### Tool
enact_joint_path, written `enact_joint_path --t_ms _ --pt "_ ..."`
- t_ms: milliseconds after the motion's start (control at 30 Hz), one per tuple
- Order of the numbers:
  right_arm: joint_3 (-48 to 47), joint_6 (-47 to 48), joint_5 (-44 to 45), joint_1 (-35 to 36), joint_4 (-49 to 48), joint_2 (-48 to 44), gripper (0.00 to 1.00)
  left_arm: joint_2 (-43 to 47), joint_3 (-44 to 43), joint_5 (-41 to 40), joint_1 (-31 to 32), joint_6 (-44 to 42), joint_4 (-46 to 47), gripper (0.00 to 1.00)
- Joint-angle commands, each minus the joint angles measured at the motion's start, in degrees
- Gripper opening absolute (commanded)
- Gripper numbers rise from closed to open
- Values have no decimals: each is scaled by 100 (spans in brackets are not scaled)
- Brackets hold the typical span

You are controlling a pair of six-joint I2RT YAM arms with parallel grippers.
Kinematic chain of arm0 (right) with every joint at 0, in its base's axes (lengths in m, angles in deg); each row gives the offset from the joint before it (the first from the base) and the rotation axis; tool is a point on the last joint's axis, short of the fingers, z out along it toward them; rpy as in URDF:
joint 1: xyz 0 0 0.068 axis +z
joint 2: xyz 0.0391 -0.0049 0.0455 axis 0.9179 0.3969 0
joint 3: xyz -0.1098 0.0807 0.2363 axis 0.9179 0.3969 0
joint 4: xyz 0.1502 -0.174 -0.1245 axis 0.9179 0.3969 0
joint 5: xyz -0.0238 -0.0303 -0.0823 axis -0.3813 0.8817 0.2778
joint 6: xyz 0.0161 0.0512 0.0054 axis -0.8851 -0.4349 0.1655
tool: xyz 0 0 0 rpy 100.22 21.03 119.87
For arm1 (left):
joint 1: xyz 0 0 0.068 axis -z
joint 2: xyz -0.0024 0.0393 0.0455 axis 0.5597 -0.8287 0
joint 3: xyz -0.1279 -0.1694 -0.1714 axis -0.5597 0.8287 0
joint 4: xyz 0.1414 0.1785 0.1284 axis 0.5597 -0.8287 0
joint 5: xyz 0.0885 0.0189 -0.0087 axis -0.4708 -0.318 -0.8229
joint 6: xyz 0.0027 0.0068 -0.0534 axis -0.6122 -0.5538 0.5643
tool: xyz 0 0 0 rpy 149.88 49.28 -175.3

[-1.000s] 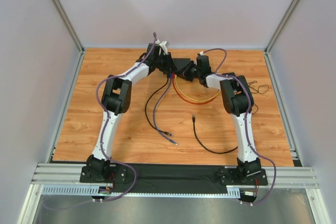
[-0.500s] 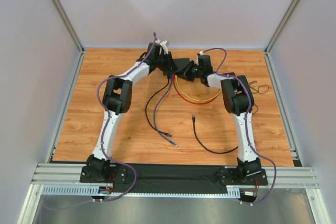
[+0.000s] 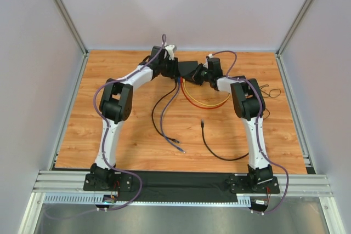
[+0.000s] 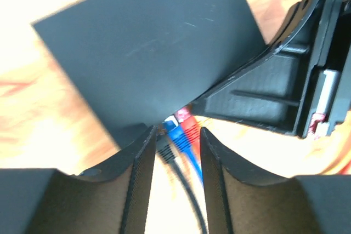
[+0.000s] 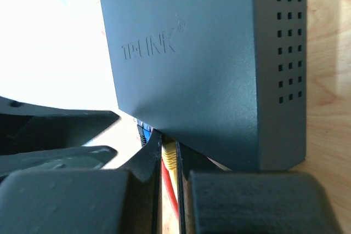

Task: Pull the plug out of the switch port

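The black switch (image 3: 189,68) lies at the back middle of the table, between my two grippers. In the left wrist view its flat top (image 4: 148,53) takes up the upper middle of the frame. My left gripper (image 4: 175,152) is open, and its fingers (image 4: 140,173) straddle the black plug (image 4: 164,150), blue plug (image 4: 176,135) and red plug (image 4: 187,127) at the switch's port side. In the right wrist view the switch (image 5: 192,53) lies just ahead. My right gripper (image 5: 170,163) is shut on the yellow plug (image 5: 169,154), which still sits in its port.
Yellow and red cables (image 3: 205,102) loop toward me from the switch. Black and purple cables (image 3: 170,127) trail to loose ends mid-table. Another black cable (image 3: 219,149) lies at the right. A thin black wire (image 3: 270,91) lies by the right wall.
My left arm's elbow has swung left and its gripper has shifted slightly at the switch. The right gripper has barely moved.
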Motion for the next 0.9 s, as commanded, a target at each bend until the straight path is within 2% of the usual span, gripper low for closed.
enact_joint_path --t_ms 0,167,400,500,867 --pt "41 25 -160 36 228 214 0 424 -160 -599 44 -1024 -447 47" --pt "23 24 -186 27 210 205 0 257 -617 -1275 202 -1796 -834 54" --pt "67 77 -178 36 192 152 0 222 -592 -1373 343 -3054 -668 56" --pt "41 51 -222 27 166 187 0 266 -504 -1162 334 -3292 -694 56" --pt "67 25 -301 10 105 179 0 380 -153 -1522 290 -3978 -887 52"
